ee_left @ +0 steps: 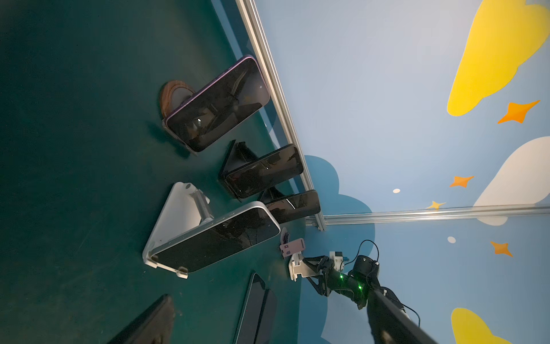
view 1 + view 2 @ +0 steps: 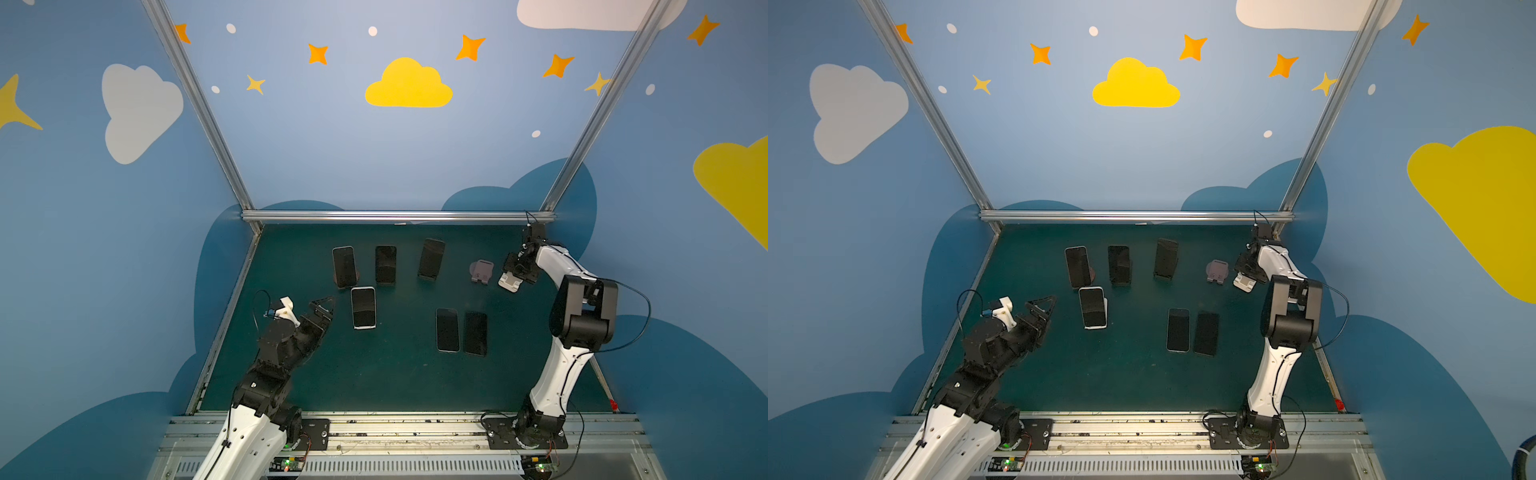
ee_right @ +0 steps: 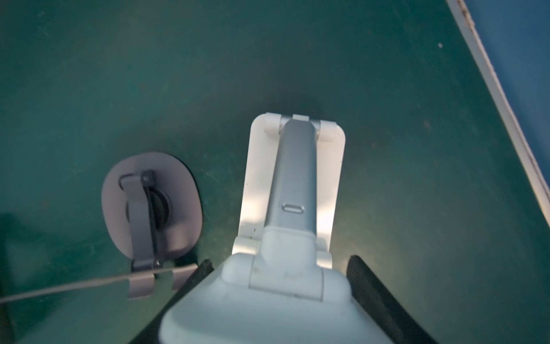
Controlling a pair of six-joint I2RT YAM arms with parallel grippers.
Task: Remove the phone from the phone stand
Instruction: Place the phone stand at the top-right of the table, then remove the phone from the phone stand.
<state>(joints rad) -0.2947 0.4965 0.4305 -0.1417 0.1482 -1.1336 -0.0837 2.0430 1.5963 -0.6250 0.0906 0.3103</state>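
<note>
Several dark-screened phones lean on stands along the back of the green table: a purple-edged one (image 2: 344, 266) on a wooden stand, two black ones (image 2: 385, 264) (image 2: 431, 258) on black stands, and nearer, a white-framed phone (image 2: 363, 307) (image 1: 214, 238) on a white stand (image 1: 175, 217). My left gripper (image 2: 326, 309) (image 2: 1044, 309) hovers open just left of that phone, holding nothing. At the far right my right gripper (image 2: 517, 274) (image 3: 279, 265) straddles an empty white stand (image 2: 510, 283) (image 3: 294, 178); its jaws are open, with a slight gap on one side.
Two phones (image 2: 447, 329) (image 2: 475, 333) lie flat side by side in the middle right. An empty grey-purple stand (image 2: 482, 271) (image 3: 151, 205) sits just left of the white stand. Aluminium rails (image 2: 395, 216) and blue walls close in the back and sides.
</note>
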